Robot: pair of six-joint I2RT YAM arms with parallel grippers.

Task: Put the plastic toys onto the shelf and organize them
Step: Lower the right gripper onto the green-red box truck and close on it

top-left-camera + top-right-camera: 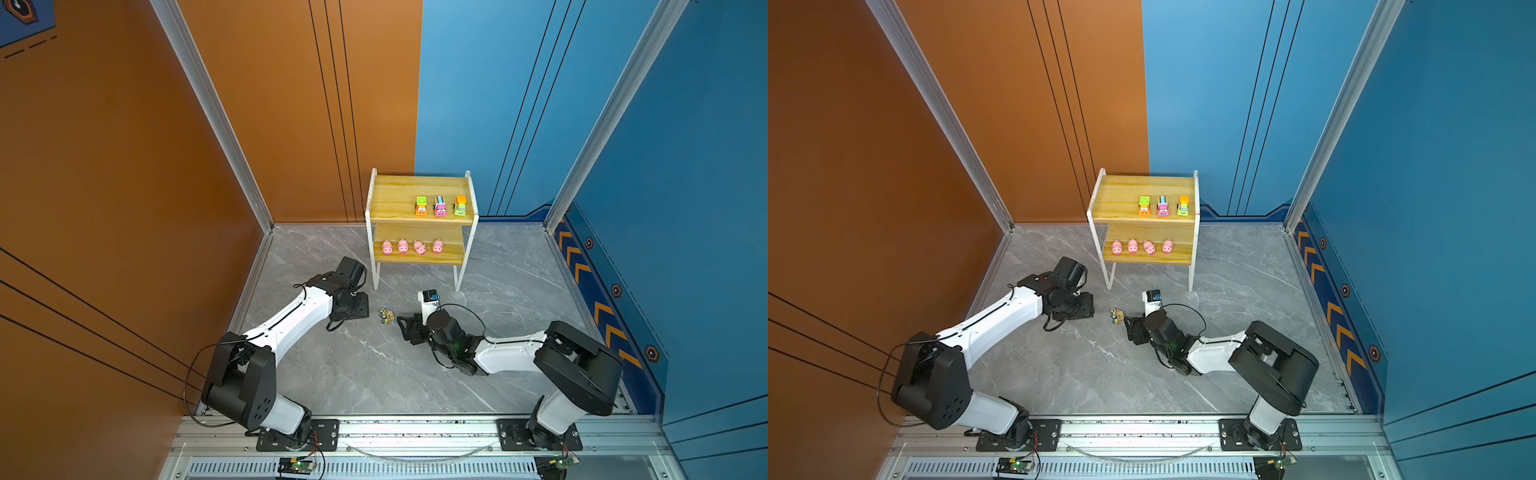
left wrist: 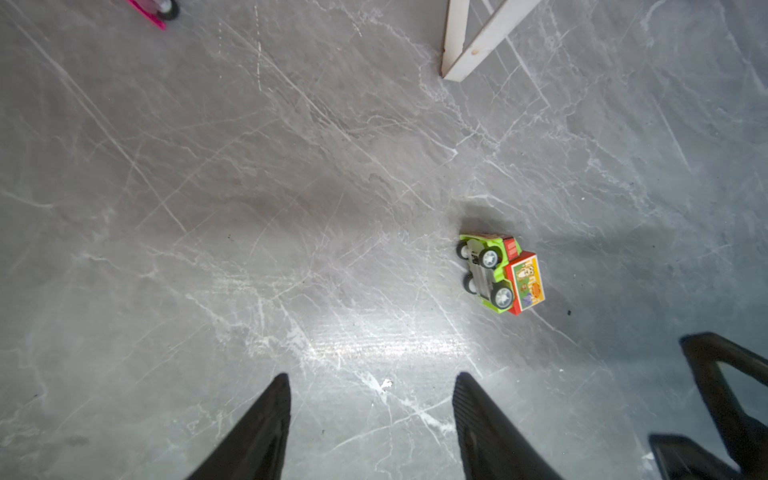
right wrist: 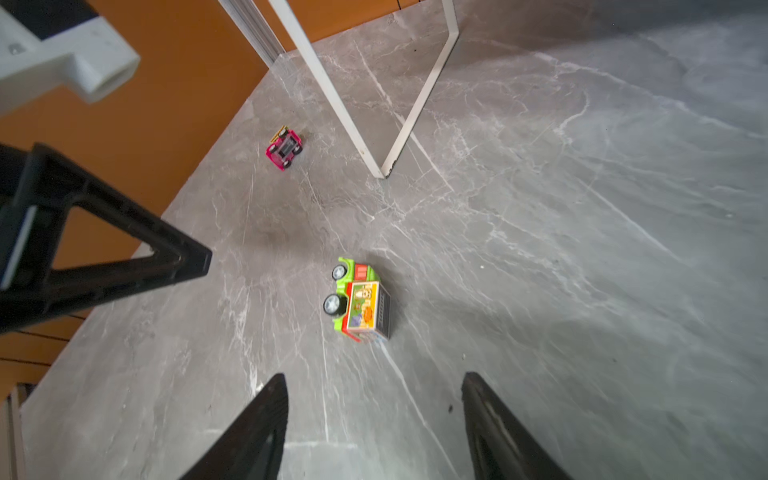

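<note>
Right gripper [image 3: 374,376] stands low over the marble floor [image 1: 353,365] with its jaws spread and empty. Its tips aim at the green car [image 3: 359,299], which lies on its side just beyond them, wheels facing left, near the left front leg of the shelf [image 1: 395,199]. Left gripper [image 2: 372,376], likewise spread and holding nothing, hovers just left of the same car. The right gripper appears better aligned for the pick, so keep the left one back to avoid a finger clash. Centre the jaws over the boxy body and close on flat faces, not on the wheels, which would probably roll and slip. Lift straight up, clear of the shelf leg. Release the car upright on the top board, in the bare space left of the three cars [image 1: 440,206] parked there. Four pigs [image 1: 411,247] fill the lower board. One pink car [image 3: 284,147], apparently overturned, remains on the floor by the left wall.
</note>
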